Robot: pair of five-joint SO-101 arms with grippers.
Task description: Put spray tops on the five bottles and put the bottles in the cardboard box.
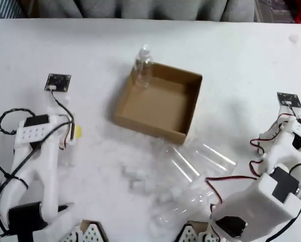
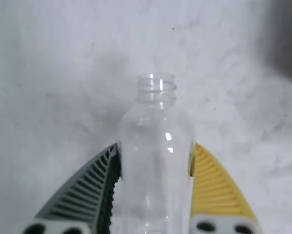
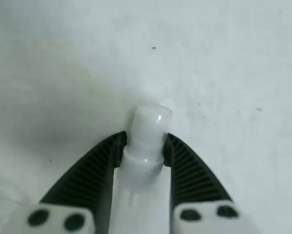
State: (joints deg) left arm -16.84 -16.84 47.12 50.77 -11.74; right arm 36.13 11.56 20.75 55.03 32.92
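Clear bottle [image 2: 156, 165] sits between the left fingers [image 2: 104, 175]: grey one on one side, yellow finger [image 2: 212, 185] on the other, both closed against its body below the shoulder. Neck is open with no top on it, and it pokes out past the fingertips over the white desk [image 2: 48, 58]. Can't tell if the bottle touches the desk. Left arm [image 1: 37, 166] is folded low at the desk's left side, elbow bent, wrist toward the box.

Right arm [image 1: 271, 196] is hunched at the right edge. Right fingers [image 3: 104, 165], both black, are clamped on a white spray top [image 3: 146, 146]. Its rounded end sticks out beyond the tips.

Mid-desk between the arms is the cardboard box [image 1: 150, 128], open side up. One bottle with a top on [image 1: 142, 65] stands in its far left corner. More clear bottles [image 1: 196, 164] lie in a heap on the desk in front of the box, with loose spray tops [image 1: 133, 176] just beside them.
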